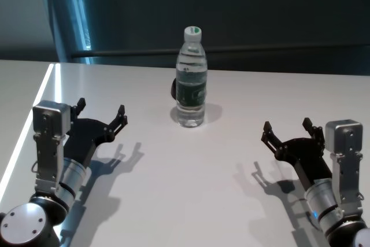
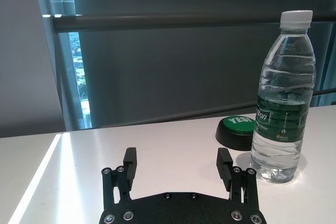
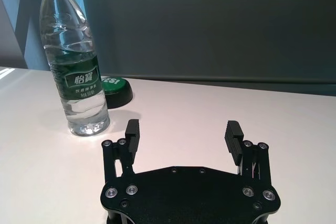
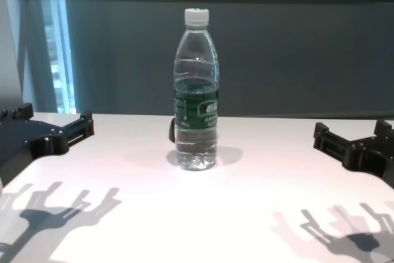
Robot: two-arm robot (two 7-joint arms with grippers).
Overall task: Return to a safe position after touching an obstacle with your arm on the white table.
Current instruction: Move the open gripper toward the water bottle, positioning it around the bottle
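The obstacle (image 1: 191, 78) is a tall clear plastic water bottle with a white screw cap and a dark green label band round its middle. It stands upright on the white table (image 1: 191, 183), its base flat on the surface. Water fills it nearly to the shoulder. It stands toward the table's far edge, about midway across its width, with bare tabletop open all around its near side. The table is wide, smooth and glossy white, plain and unmarked, far larger than the bottle. A soft shadow of the bottle lies on the table beside its base.
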